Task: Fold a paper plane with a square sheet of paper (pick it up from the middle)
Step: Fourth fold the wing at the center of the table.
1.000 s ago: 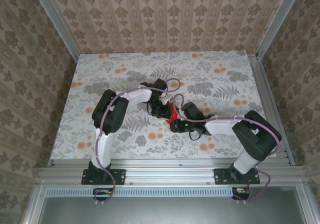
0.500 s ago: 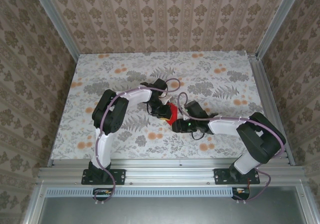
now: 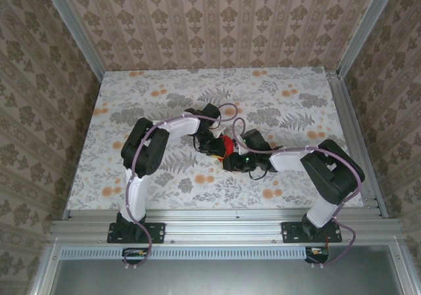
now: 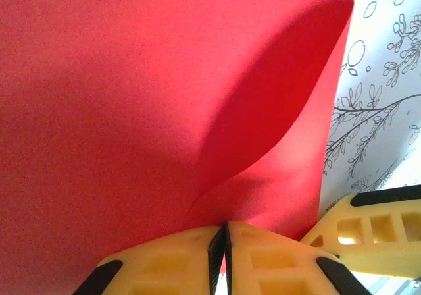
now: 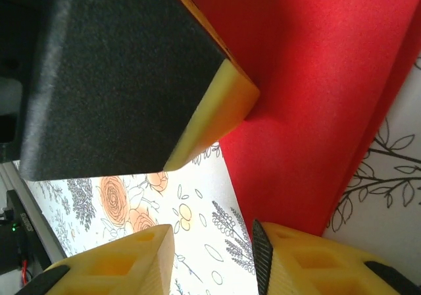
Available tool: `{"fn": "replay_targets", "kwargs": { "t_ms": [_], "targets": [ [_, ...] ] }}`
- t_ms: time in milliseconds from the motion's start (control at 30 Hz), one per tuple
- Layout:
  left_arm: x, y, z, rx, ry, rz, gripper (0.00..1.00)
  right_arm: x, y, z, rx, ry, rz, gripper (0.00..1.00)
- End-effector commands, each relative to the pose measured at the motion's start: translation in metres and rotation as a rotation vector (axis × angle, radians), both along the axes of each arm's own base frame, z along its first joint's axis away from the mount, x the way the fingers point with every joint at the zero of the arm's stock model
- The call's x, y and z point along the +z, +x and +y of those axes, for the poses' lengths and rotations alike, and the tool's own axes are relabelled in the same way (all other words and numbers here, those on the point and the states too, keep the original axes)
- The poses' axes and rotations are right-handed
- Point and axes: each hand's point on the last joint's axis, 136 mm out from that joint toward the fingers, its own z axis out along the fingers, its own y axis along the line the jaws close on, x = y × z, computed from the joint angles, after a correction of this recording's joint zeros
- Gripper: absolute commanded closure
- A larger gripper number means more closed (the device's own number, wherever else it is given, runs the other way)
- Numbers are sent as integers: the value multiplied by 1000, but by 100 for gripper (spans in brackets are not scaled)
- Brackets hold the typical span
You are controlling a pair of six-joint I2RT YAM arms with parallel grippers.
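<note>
The red sheet of paper rests on the table at mid-table, between the two grippers. In the left wrist view the paper bulges in a curved fold. My left gripper is shut on its lower edge. My right gripper stands open just below the paper, with flowered tabletop between its jaws. Its right fingertip is at the paper's lower edge. The left gripper's finger looms at upper left in the right wrist view. From above, the left gripper and right gripper almost meet. The paper plane is out of view.
The flowered tabletop stretches all round the arms. Aluminium rails edge it and patterned walls close it in. The right gripper's yellow finger sits close beside the left gripper's jaws.
The right arm's elbow has swung in and its forearm now reaches more directly toward the paper. The left gripper and the paper have stayed put.
</note>
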Motion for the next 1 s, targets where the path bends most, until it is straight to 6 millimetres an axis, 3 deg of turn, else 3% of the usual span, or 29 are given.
{"fn": "replay_targets", "kwargs": {
  "t_ms": [0,333,967],
  "targets": [
    [-82,-31,61,-38,328,65,85,-2,-7,8,55,30,26,60],
    [-84,-30,65,-42,339,69,85,-21,-40,-8,129,-40,121,61],
    [-83,-28,68,-47,355,68,85,-43,-80,-36,134,-128,220,62]
  ]
}}
